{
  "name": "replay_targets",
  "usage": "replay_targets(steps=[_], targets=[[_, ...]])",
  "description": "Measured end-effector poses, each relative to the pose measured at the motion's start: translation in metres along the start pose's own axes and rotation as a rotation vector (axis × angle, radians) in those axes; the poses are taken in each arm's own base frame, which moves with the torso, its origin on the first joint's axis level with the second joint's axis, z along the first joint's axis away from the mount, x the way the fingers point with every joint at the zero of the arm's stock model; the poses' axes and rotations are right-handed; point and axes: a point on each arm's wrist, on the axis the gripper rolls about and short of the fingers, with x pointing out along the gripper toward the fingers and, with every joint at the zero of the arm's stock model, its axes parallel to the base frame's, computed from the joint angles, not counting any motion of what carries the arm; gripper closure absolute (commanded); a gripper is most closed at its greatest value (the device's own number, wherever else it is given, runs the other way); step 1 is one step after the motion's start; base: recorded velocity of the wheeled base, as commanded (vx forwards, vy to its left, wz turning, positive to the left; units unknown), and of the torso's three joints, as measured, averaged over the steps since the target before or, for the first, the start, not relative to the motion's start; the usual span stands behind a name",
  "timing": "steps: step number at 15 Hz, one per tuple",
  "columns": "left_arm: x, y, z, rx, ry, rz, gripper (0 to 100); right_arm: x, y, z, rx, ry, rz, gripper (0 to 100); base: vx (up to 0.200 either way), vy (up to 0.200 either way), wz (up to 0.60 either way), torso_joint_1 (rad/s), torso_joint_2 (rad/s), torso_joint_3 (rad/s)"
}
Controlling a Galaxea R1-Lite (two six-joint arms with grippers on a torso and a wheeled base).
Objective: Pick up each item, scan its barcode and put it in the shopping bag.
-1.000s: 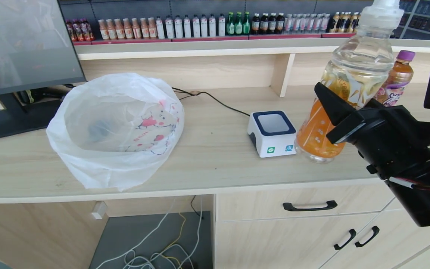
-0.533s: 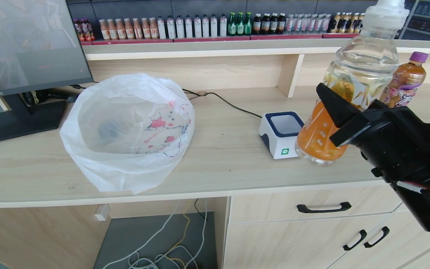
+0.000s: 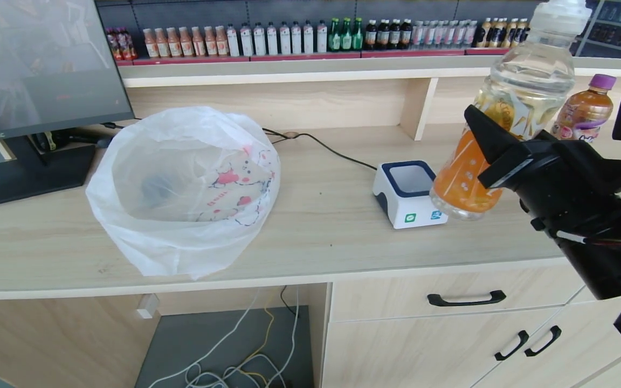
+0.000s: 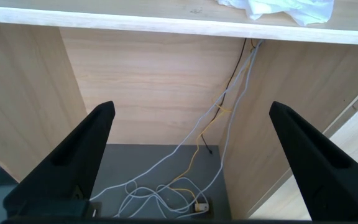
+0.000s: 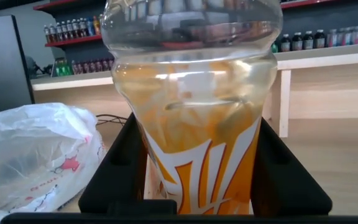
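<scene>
My right gripper [image 3: 510,156] is shut on a clear bottle of orange drink [image 3: 504,118] and holds it upright, its base hanging just right of the white and blue barcode scanner [image 3: 407,194]. Seen from the right wrist, the orange drink bottle [image 5: 197,118] sits clamped between the two black fingers [image 5: 114,168]. A white shopping bag [image 3: 186,188] stands open on the counter's left half, with pink printing on it. Below the counter edge [image 4: 166,25], my left gripper [image 4: 191,155] is open, facing cables on the floor.
A second bottle with a purple cap [image 3: 582,110] stands on the counter behind the held one. A monitor [image 3: 35,64] stands at the far left. A black cable [image 3: 321,148] runs to the scanner. Rows of bottles [image 3: 310,35] line the back shelf. Drawers with black handles [image 3: 464,299] sit below.
The camera shifted a second ago. Since then the right gripper has carried the orange drink bottle slightly up, its base now higher beside the scanner.
</scene>
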Motion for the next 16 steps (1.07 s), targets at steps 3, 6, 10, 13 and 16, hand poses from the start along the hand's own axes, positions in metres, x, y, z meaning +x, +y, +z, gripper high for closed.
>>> replay_targets(steps=[3,6,10,13,16], targets=[[0.000,0.000,0.000,0.000,0.000,0.000,0,0.016,0.006,-0.010,0.015,-0.005,0.003,100,0.000,0.000,0.00,0.000,0.00,0.000],[0.000,0.000,0.000,-0.001,0.000,0.000,0,0.029,0.008,-0.017,0.097,-0.007,-0.090,100,0.000,0.000,0.00,0.000,0.00,0.000],[0.000,0.000,0.000,0.000,0.000,-0.001,0,0.045,0.015,-0.019,0.256,-0.021,-0.155,100,0.000,0.000,0.00,0.000,0.00,0.000],[0.000,0.000,0.000,0.000,0.000,0.000,0,0.054,0.020,-0.014,0.429,-0.062,-0.150,100,0.000,0.000,0.00,0.000,0.00,0.000],[0.000,0.000,0.000,0.000,-0.001,0.000,0,0.060,0.019,-0.014,0.545,-0.087,-0.153,100,0.000,0.000,0.00,0.000,0.00,0.000]])
